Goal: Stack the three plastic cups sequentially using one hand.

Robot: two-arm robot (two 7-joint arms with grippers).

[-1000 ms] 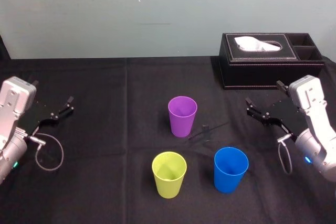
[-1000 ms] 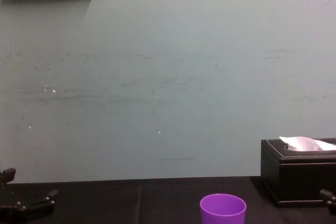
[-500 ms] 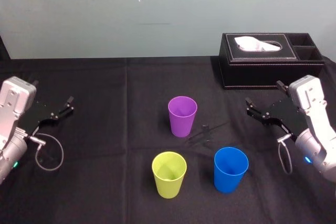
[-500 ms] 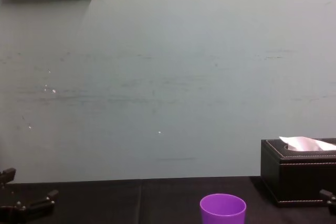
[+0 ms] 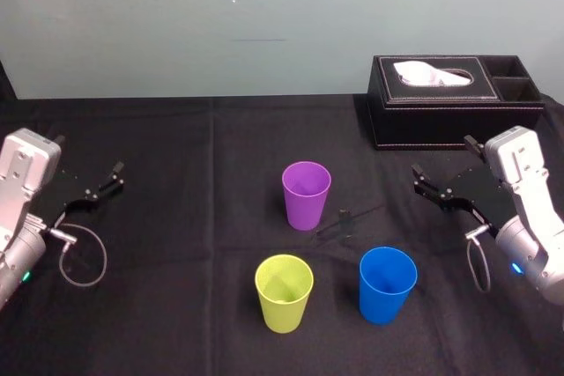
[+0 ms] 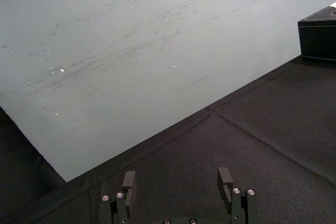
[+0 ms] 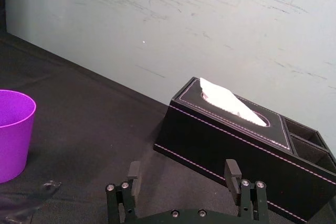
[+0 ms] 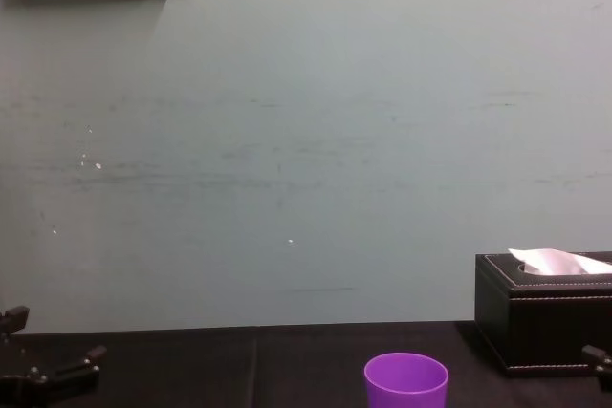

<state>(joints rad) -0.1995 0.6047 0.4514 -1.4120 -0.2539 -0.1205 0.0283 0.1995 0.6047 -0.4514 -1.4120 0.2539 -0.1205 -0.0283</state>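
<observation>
Right tool (image 5: 441, 156), fingers spread and empty, sat nearest the upright blue cup (image 5: 387, 283), which lay inboard and toward the robot; left tool (image 5: 88, 154), likewise released, parked well apart.

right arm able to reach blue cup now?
Probably yes: right gripper is open, nothing lies between it and the blue cup, which stands apart from the green cup and purple cup.
</observation>
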